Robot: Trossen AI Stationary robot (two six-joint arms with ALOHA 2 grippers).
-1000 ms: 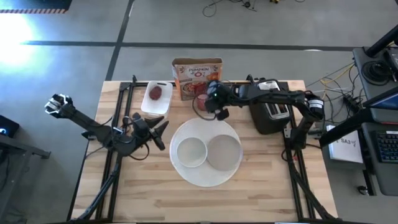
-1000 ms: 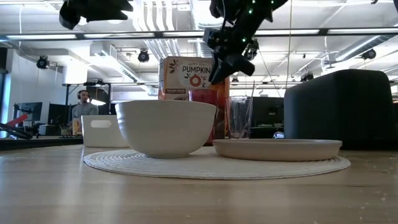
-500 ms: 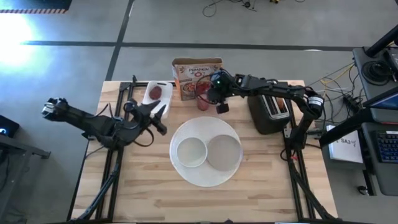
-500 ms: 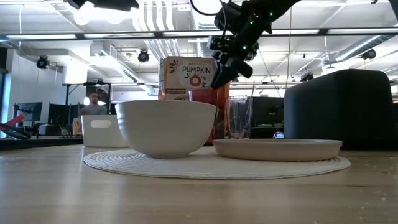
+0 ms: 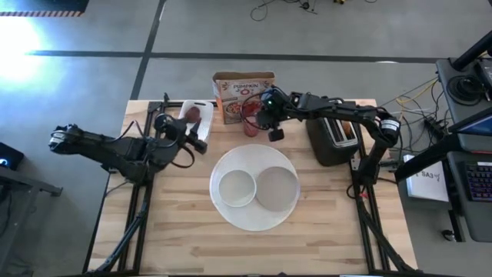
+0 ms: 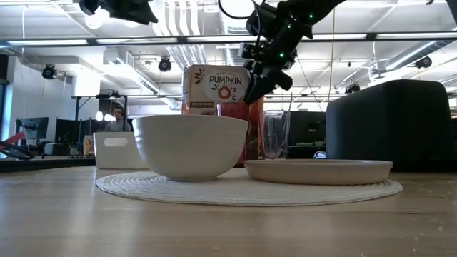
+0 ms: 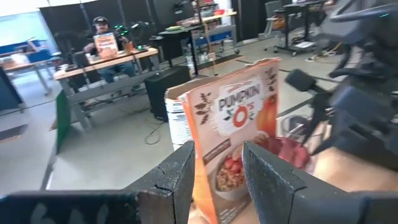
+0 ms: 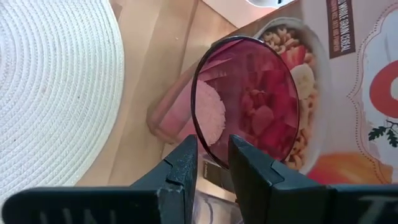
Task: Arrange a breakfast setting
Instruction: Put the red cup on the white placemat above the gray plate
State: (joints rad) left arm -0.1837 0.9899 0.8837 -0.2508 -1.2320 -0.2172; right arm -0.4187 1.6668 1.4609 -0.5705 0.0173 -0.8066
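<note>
The big round white plate [image 5: 254,221] lies mid-table with the small white bowl [image 5: 236,187] and the small pale plate [image 5: 276,188] on it. The pink cup [image 5: 250,125] stands upright before the cereal box. My right gripper [image 8: 213,160] is open over the cup's rim; it also shows in the low view [image 6: 251,91]. The dark-red fruit [image 5: 193,114] lies in the white tray [image 5: 184,129]. My left gripper [image 5: 200,141] is open and empty by the tray's near edge. The spoon and the bread ring are out of view. My right gripper comes from above and the table's right, with the pink cup's near rim [image 8: 208,146] in the gap between its fingers, one over the inside and one outside. I cannot tell whether the fingers touch the rim. The cup stands upright on the table.
A cereal box [image 5: 244,94] stands at the far edge behind the cup. A clear glass [image 6: 275,134] stands beside the cup. A dark toaster [image 5: 334,138] stands at the right. Bare wood lies along the near edge. A person sits in the room beyond.
My left gripper has gone toward the table's far edge, up to the white tray's near edge, still open. My right gripper has gone a little toward the far edge, over the pink cup, and then kept still. The cup has not moved.
</note>
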